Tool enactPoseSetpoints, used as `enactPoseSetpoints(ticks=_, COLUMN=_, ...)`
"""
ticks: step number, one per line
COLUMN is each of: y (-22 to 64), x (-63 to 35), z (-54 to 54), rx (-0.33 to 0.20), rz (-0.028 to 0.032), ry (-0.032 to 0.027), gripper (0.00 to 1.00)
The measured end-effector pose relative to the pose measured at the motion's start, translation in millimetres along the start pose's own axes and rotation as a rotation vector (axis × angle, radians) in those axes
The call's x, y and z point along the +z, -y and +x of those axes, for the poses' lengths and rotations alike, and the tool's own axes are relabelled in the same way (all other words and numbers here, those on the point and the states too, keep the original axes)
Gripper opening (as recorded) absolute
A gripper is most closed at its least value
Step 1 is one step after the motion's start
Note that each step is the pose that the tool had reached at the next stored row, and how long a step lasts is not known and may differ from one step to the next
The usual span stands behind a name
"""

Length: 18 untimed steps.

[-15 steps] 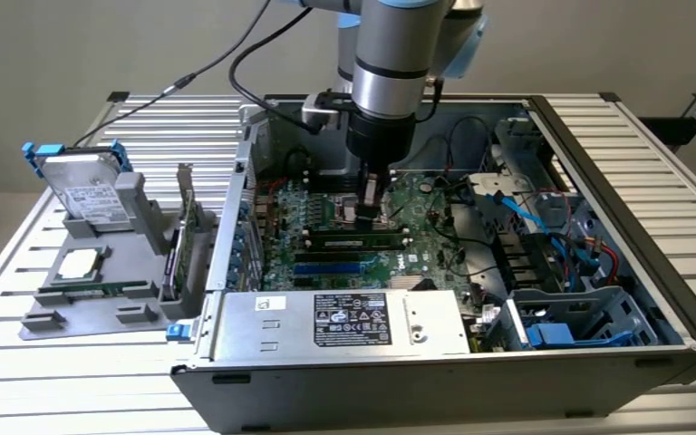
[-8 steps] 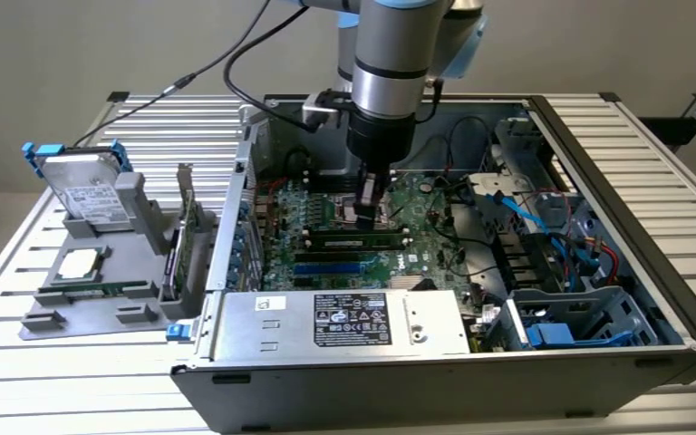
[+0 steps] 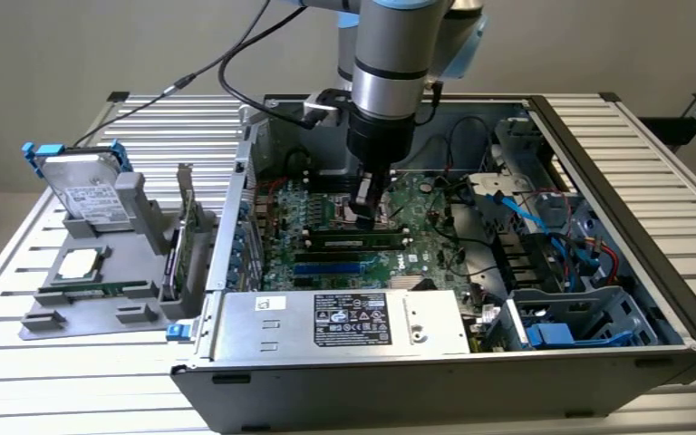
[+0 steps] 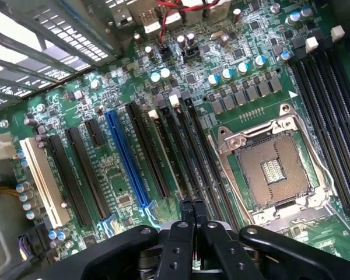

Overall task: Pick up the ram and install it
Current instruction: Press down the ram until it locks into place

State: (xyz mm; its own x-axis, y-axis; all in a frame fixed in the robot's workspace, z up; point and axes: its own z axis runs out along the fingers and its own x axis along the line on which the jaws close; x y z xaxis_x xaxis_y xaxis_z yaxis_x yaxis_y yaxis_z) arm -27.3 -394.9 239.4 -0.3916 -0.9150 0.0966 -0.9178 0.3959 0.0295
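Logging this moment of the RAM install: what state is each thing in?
gripper: shut, holding nothing, above the motherboard.
ram: lying in a memory slot on the motherboard.
CPU socket: empty, contacts exposed.
computer case: side open, lying flat.
hard drive: outside the case, on the grey holder.

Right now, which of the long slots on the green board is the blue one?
The blue slot stands among the expansion slots, between black slots on either side. It is the only blue one; there is also a cream-white slot, and the rest are black.
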Motion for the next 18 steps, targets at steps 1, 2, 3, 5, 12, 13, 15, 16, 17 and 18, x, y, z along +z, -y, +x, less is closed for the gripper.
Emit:
enactPoseSetpoints(ticks=1, y=0.0, x=0.1, z=0.0, rx=0.014, rz=-0.0008, ry=0.0005, gripper=0.1)
enactPoseSetpoints(ticks=2, y=0.0, x=0.2, z=0.0, rx=0.027, rz=-0.0015, ry=0.001, gripper=0.1)
enactPoseSetpoints(ticks=3, y=0.0, x=0.3, z=0.0, rx=0.041, rz=-0.0023, ry=0.0015, gripper=0.1)
enactPoseSetpoints(ticks=5, y=0.0, x=0.5, z=-0.1, rx=0.067, rz=-0.0039, ry=0.0024, gripper=0.1)
enactPoseSetpoints(ticks=12, y=0.0, x=0.6, z=-0.1, rx=0.161, rz=-0.008, ry=0.0073, gripper=0.1)
enactPoseSetpoints(ticks=13, y=0.0, x=0.6, z=-0.1, rx=0.174, rz=-0.0084, ry=0.0082, gripper=0.1)
enactPoseSetpoints(ticks=15, y=0.0, x=0.6, z=-0.1, rx=0.201, rz=-0.009, ry=0.0098, gripper=0.1)
enactPoseSetpoints(ticks=16, y=0.0, x=0.6, z=-0.1, rx=0.214, rz=-0.0093, ry=0.0107, gripper=0.1)
enactPoseSetpoints(ticks=17, y=0.0, x=0.6, z=-0.1, rx=0.227, rz=-0.0096, ry=0.0115, gripper=0.1)
enactPoseSetpoints(ticks=18, y=0.0, x=0.6, z=-0.1, rx=0.241, rz=-0.0101, ry=0.0124, gripper=0.1)
